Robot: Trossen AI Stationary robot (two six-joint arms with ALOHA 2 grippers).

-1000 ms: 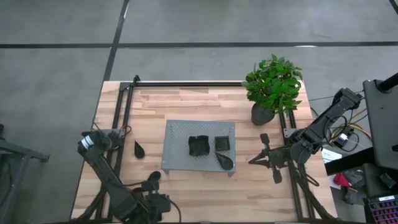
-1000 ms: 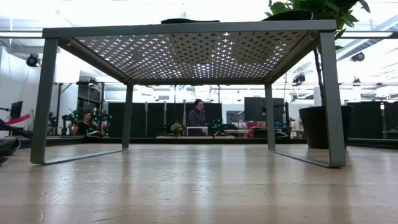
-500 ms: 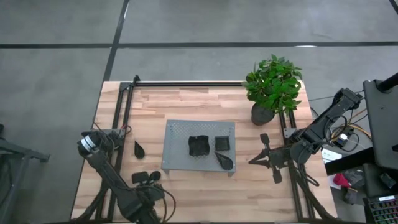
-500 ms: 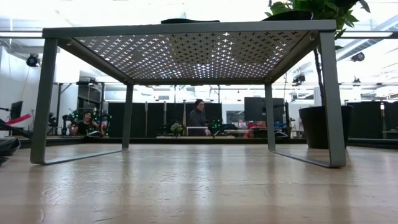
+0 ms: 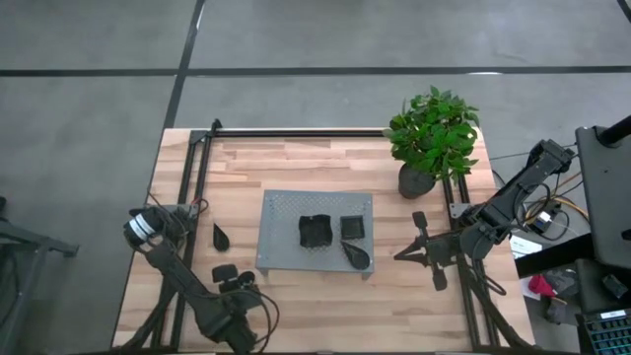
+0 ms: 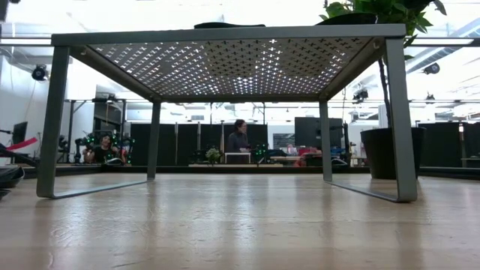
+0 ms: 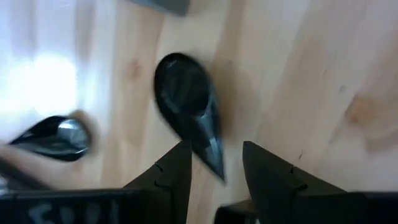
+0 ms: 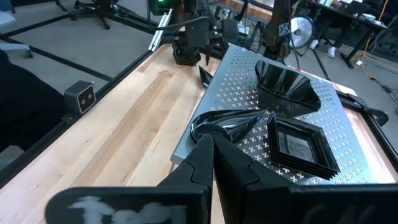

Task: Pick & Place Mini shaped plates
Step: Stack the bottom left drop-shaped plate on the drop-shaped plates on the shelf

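Three mini shaped plates lie on the grey perforated tray point(image 5: 281, 212): a wavy-edged one point(image 5: 315, 230), a square one point(image 5: 352, 227) and a teardrop one point(image 5: 357, 255). A fourth, a teardrop plate point(image 5: 219, 237), lies flat on the wood left of the tray. My left gripper point(image 5: 229, 276) is open and stands on the near side of that plate. In the left wrist view another teardrop plate, by the tray's near left corner, points its tip between my fingers point(image 7: 214, 152). My right gripper point(image 5: 399, 254) is shut and waits right of the tray, pointing at it point(image 8: 211, 142).
A potted green plant point(image 5: 432, 138) stands at the far right corner. A black metal frame point(image 5: 296, 133) runs along the table's edges. The tray stands on legs point(image 6: 52, 120) above the wood. A blurred dark glossy shape point(image 7: 56, 138) shows beside the teardrop plate in the left wrist view.
My left gripper has moved from the table's near edge toward the far edge, closing on the teardrop plate by the tray's near left corner. The plates have kept still.
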